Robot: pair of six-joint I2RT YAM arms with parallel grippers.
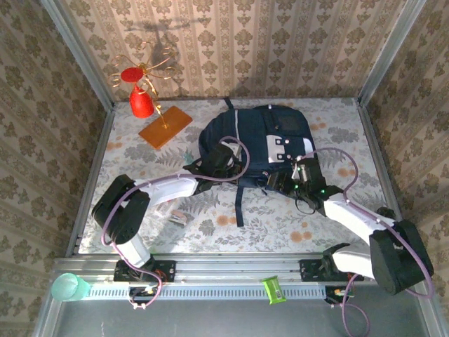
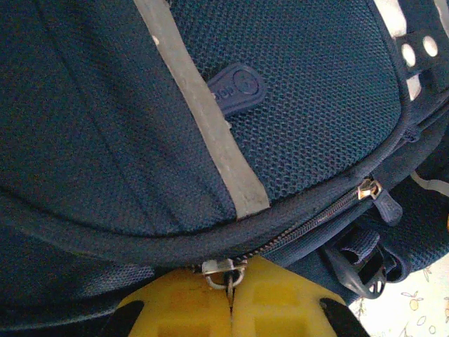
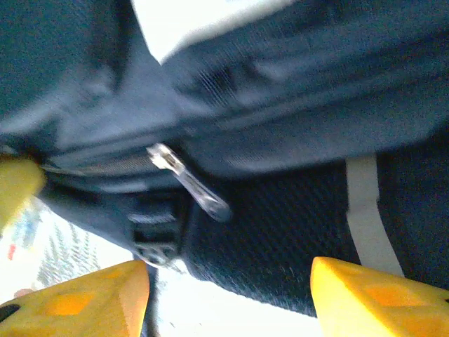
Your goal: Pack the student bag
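Floral tablecloth (image 1: 231, 228) on the table, patterned wallpaper on all three walls. The student bag (image 1: 256, 140) lies flat in the middle of the cloth, towards the far side, front pockets up. I judge it soft and floppy: mesh fabric that will sag and slide on the cloth if I tug one corner, and light if it's unfilled. So the places to take hold are the hard bits: the zip pulls or the thick piped seam.

On the left wrist camera the left gripper (image 2: 231, 298) is pinched tight. Its yellow fingers meet on the ring of the metal zip slider (image 2: 223, 268) at the bag's edge, just below the grey reflective stripe (image 2: 203, 119). Good grip by the look of it, though it's a thin ring and could slip out under a sideways pull.

The right gripper (image 3: 228, 295) stands wide, holding nothing. A silver zip pull (image 3: 191, 184) hangs over the gap between its fingers, and I can't tell whether anything touches. From above, that gripper sits at the bag's near right corner, by the white patch (image 1: 277, 147).

Further out, a red wire ornament (image 1: 142, 95) stands on an orange board (image 1: 165, 126) at the far left, and a teal cup (image 1: 66, 286) sits on the near rail.
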